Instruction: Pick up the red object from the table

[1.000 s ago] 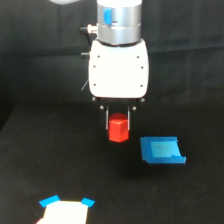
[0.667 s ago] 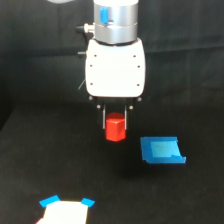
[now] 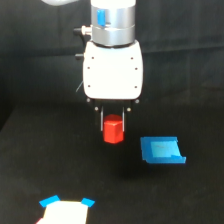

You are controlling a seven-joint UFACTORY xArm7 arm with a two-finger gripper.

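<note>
The red object point(image 3: 113, 130), a small stubby red-orange block, hangs between the fingers of my gripper point(image 3: 113, 125), which is shut on it. It is lifted clear of the black table point(image 3: 75, 170), with dark surface visible beneath it. The white gripper body and grey arm rise above it in the middle of the exterior view.
A flat blue piece point(image 3: 161, 150) lies on the table toward the exterior view's right of the held block. A white piece with blue corners point(image 3: 65, 210) sits at the bottom edge, left of centre. A black curtain point(image 3: 30, 50) hangs behind.
The gripper has moved slightly toward the exterior view's left, carrying the red object above the table. The blue piece has stayed put.
</note>
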